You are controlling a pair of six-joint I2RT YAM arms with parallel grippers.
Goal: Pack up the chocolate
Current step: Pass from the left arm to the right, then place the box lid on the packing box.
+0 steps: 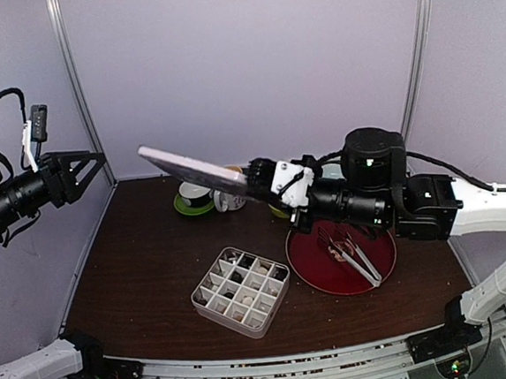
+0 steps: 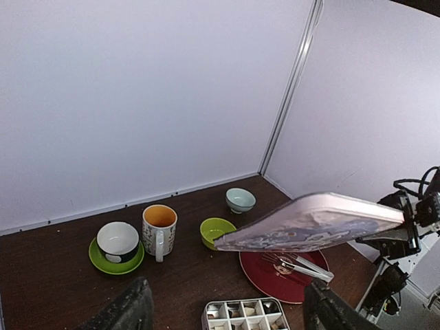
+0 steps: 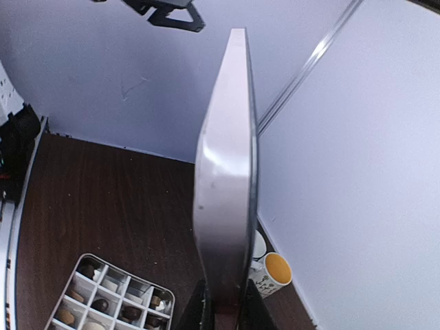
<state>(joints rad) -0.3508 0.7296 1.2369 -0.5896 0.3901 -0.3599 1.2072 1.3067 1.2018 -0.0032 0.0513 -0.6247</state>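
A silver tin (image 1: 241, 291) divided into small cells sits on the table, with brown, dark and cream chocolate (image 1: 243, 297) pieces in its cells. It also shows in the left wrist view as the tin (image 2: 244, 316) and in the right wrist view as the tin (image 3: 110, 295) with chocolate (image 3: 101, 304). My right gripper (image 1: 251, 183) is shut on one end of a flat metal lid (image 1: 194, 170), held in the air above the table's middle. From the right wrist the lid (image 3: 227, 172) stands edge-on between the jaws. My left gripper (image 1: 100, 163) hangs open and empty, high at the left, short of the lid's free end (image 2: 323, 223).
A red plate (image 1: 307, 251) with metal tongs (image 1: 356, 256) lies right of the tin. At the back stand a patterned mug (image 2: 159, 230), a white bowl on a green saucer (image 2: 117, 244), a green bowl (image 2: 216, 230) and a pale blue bowl (image 2: 240, 199). Walls enclose three sides.
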